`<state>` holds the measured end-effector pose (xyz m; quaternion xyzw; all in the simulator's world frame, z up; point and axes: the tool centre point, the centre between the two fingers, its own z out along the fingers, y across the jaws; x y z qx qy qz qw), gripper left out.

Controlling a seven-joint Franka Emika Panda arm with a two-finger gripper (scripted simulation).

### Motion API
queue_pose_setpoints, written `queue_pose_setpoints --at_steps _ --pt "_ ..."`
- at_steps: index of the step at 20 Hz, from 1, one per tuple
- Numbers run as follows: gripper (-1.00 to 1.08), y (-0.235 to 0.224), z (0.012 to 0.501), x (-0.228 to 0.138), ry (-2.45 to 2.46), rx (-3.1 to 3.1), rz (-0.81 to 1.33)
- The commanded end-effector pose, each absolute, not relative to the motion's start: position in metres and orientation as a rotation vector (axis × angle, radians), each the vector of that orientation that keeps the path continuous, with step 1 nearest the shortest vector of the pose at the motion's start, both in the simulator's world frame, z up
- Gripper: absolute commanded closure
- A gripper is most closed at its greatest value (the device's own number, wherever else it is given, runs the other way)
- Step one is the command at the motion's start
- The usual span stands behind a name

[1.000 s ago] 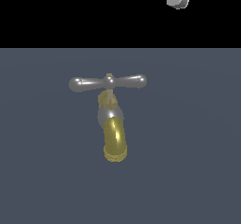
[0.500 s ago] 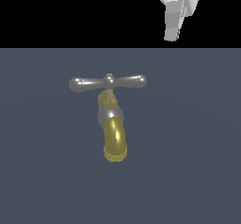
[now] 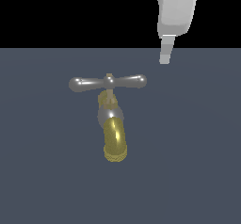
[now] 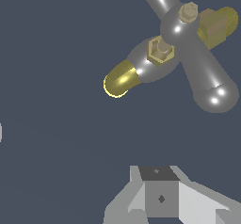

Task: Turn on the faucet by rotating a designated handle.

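Observation:
The faucet [image 3: 112,124] stands on a dark grey surface, its gold-brass spout [image 3: 115,143] curving toward the camera. The handle [image 3: 108,82] is a silver crossbar lying level across its top, with rounded ends. My gripper [image 3: 164,57] hangs above and to the exterior view's right of the handle's right end [image 3: 139,81], not touching it. Only one finger outline shows there, so the jaw gap is hidden. In the wrist view the handle [image 4: 197,58] and spout [image 4: 120,80] lie beyond both pale fingers [image 4: 160,195].
The dark grey surface [image 3: 188,162] spreads around the faucet, with a black background [image 3: 70,11] behind it. No other objects show.
My gripper has come down and moved to the exterior view's left, closer to the handle's right end. The faucet and handle have not moved.

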<state>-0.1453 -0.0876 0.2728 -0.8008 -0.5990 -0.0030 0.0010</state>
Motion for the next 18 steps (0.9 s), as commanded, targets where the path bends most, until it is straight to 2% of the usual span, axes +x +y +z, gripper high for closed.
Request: queue_pose_setpoints --at_steps 1,18 --pt "1.08 -0.087 0.263 -0.139 -1.957 -2.457 -0.008" --pt "1.08 -0.076 0.209 -0.104 -2.342 -2.097 0.001"
